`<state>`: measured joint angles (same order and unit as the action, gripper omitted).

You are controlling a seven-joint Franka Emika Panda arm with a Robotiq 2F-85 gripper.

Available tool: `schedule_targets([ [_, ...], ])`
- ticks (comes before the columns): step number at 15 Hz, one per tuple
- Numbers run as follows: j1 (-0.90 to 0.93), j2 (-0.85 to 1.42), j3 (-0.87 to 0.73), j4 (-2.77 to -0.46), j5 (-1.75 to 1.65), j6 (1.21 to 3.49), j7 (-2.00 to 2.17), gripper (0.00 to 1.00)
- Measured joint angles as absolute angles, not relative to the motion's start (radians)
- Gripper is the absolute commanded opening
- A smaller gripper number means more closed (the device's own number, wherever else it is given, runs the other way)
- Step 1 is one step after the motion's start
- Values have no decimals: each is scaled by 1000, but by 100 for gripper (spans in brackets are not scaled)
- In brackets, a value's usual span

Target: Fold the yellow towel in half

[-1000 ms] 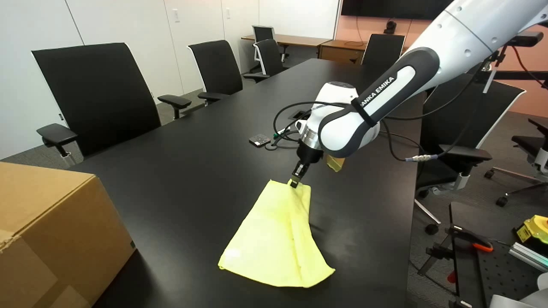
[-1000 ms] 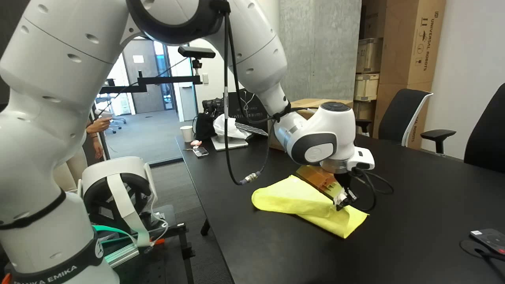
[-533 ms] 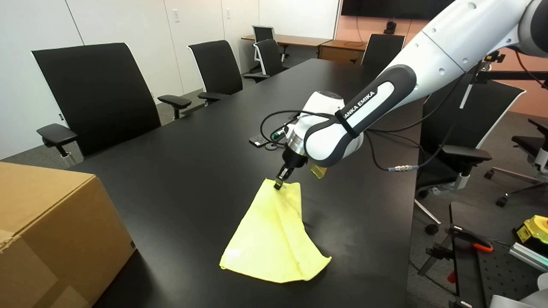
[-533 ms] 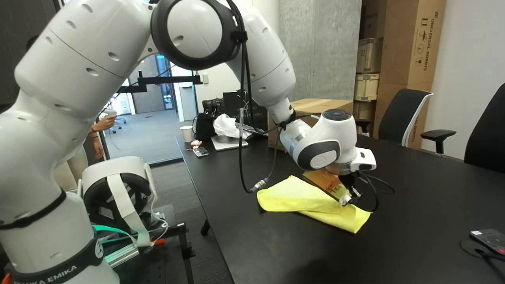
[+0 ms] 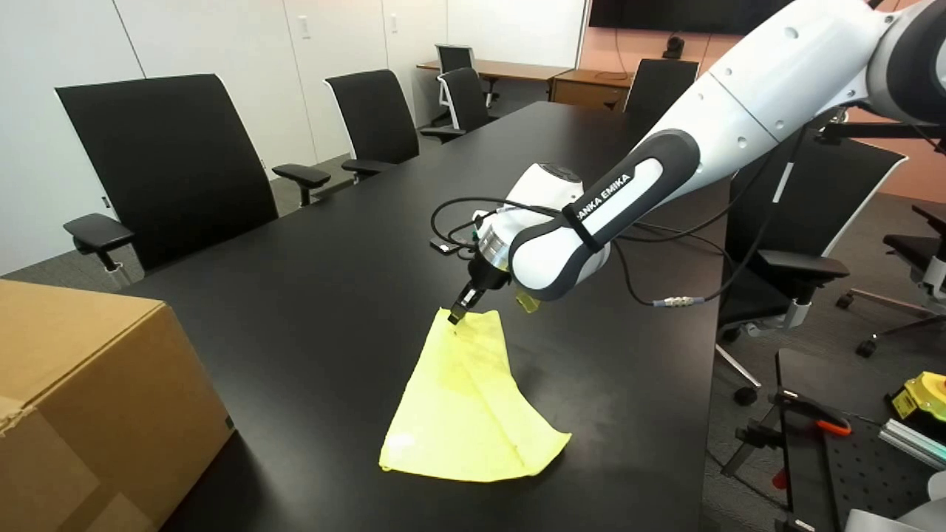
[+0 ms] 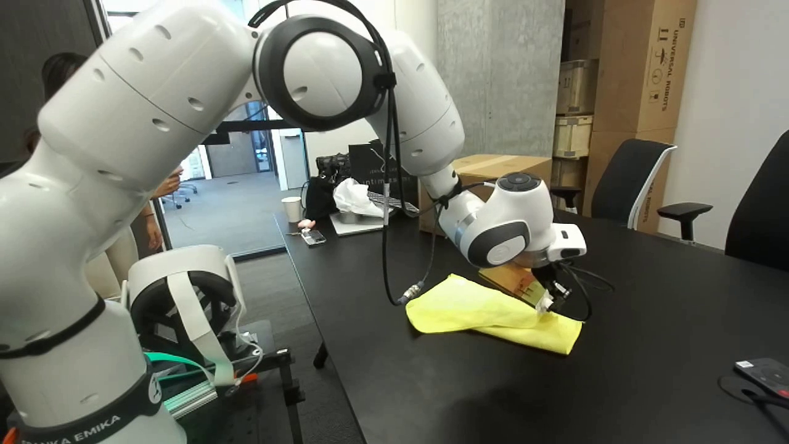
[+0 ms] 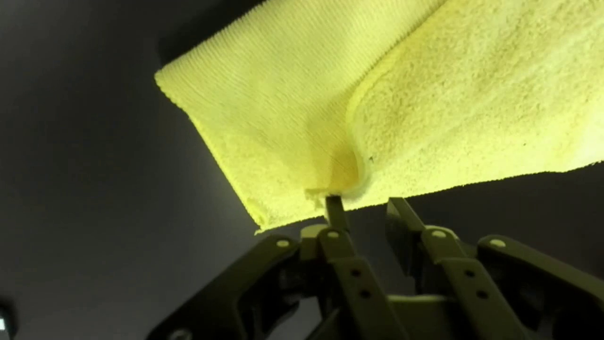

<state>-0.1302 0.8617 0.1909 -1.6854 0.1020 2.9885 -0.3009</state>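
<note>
The yellow towel (image 5: 469, 414) lies on the black table, with one layer partly folded over another. It also shows in an exterior view (image 6: 474, 305) and in the wrist view (image 7: 264, 127), where a curved fold edge runs down towards a finger. My gripper (image 5: 456, 318) is low at the towel's far end in that exterior view, and it also shows in an exterior view (image 6: 550, 301). In the wrist view the fingers (image 7: 364, 200) stand apart with nothing seen between them. One fingertip overlaps the towel's border beside the fold; whether it touches cannot be told.
A cardboard box (image 5: 111, 414) stands on the table. A small black device (image 6: 767, 375) with a cable lies on the table. A white cup (image 6: 292, 209) and a bag (image 6: 320, 196) are by the far edge. An orange translucent plate (image 6: 511, 280) is at the wrist. Chairs (image 5: 174, 162) line the table.
In an exterior view my gripper has moved left and slightly nearer. The towel's far end has shifted left along with it, while its near left corner has barely moved.
</note>
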Motion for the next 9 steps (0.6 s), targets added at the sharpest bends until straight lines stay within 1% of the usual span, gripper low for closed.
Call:
schedule_targets([
  [5, -132, 855, 214, -1665, 100, 3010, -297, 99],
  [6, -131, 848, 219, -1669, 99, 3008, -296, 100],
  [9, -126, 805, 218, -1729, 99, 2980, -280, 100],
])
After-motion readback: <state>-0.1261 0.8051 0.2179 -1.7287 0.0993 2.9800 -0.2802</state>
